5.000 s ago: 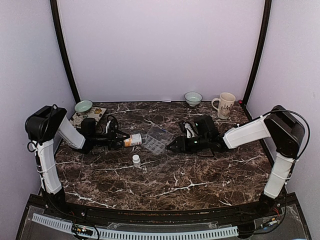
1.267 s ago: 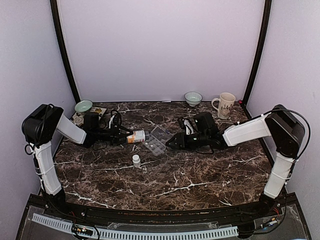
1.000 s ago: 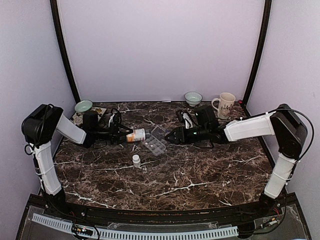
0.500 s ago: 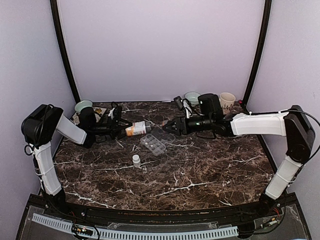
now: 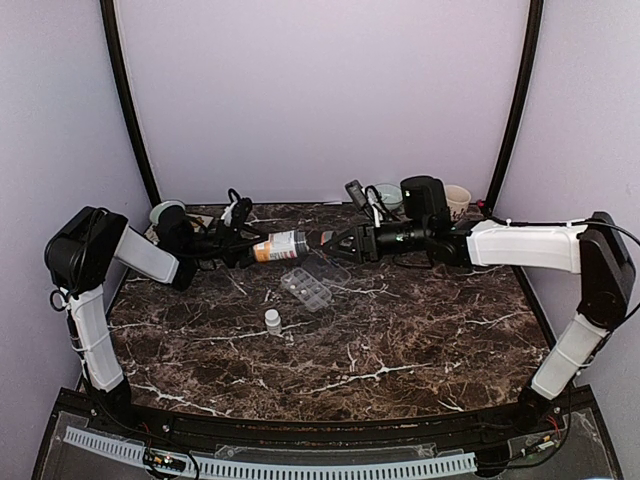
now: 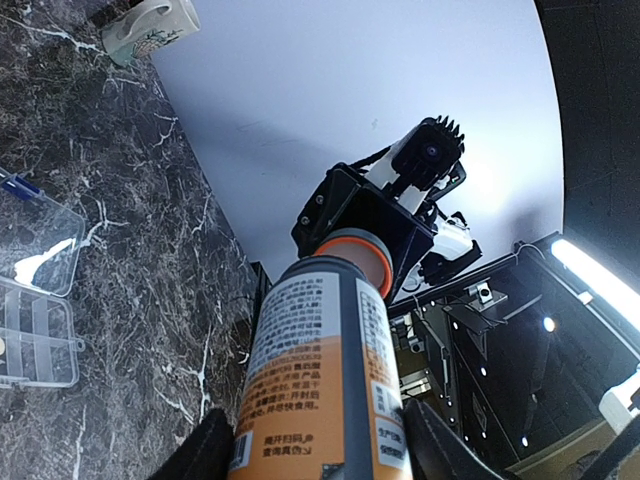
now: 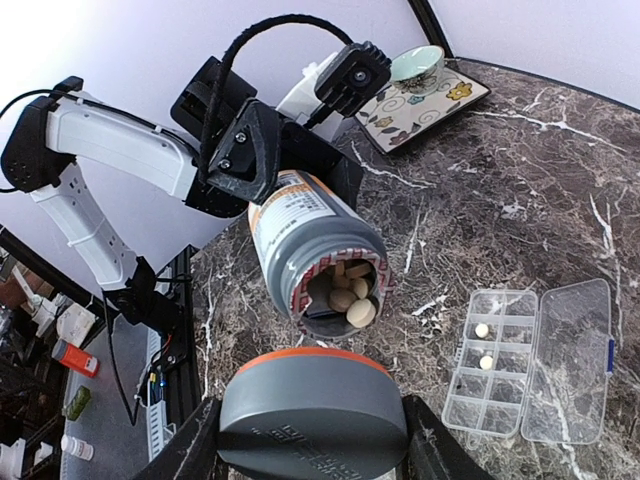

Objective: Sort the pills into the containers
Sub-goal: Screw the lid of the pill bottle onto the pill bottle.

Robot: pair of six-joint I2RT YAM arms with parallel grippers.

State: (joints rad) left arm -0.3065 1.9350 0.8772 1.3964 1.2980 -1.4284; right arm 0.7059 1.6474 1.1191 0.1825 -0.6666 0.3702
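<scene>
My left gripper (image 5: pixel 250 247) (image 6: pixel 325 450) is shut on a grey bottle (image 5: pixel 277 245) (image 6: pixel 320 380) with a white and orange label, held on its side above the table. Its mouth is open and several tan pills (image 7: pixel 352 300) show inside. My right gripper (image 5: pixel 340 243) (image 7: pixel 312 440) is shut on the bottle's grey cap (image 7: pixel 313 410) (image 6: pixel 355 255), just in front of the mouth. The clear organiser box (image 5: pixel 308 288) (image 7: pixel 530 360) (image 6: pixel 35 330) lies open on the table below, and two pale pills (image 7: pixel 481 330) sit in separate containers.
A tiny white bottle (image 5: pixel 272 320) stands in front of the organiser. A mug (image 5: pixel 457 200) (image 6: pixel 150 20) is at the back right. A green bowl (image 5: pixel 165 212) (image 7: pixel 415 65) and a patterned tile (image 7: pixel 420 100) are at the back left.
Both arms have risen off the table toward the back. The bottle and the cap now hang above the organiser, the right gripper further left and closer to the bottle's mouth.
</scene>
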